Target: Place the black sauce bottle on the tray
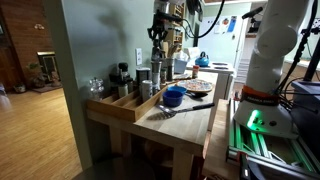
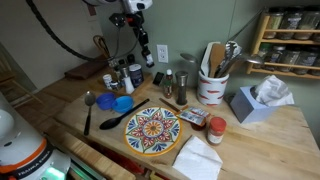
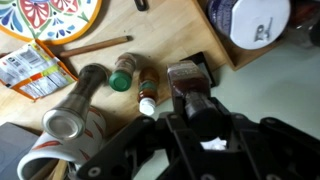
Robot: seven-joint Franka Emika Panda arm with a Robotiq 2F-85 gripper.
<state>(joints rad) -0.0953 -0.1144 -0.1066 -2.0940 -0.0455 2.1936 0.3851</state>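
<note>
The light-wood bench (image 2: 270, 140) fills part of both exterior views. Along one long edge of it runs the tray (image 1: 125, 108), shallow and low-sided, with jars and bottles standing in it. A round painted plate (image 2: 152, 130) lies flat near the middle of the bench, and a blue bowl (image 2: 122, 103) sits just beside it, toward the tray. One metal canister stands upright behind the plate.

The hand (image 2: 147, 55) hangs well above the bench, over the tray's side. Its fingers are drawn narrow around the black sauce bottle (image 3: 185, 82), which shows in the wrist view sticking out from between them, its dark cap pointing toward the camera. The bottle is in the air, touching neither tray nor bench. Past it in the wrist view stand the canister and a small green-capped bottle (image 3: 122, 76), side by side.
</note>
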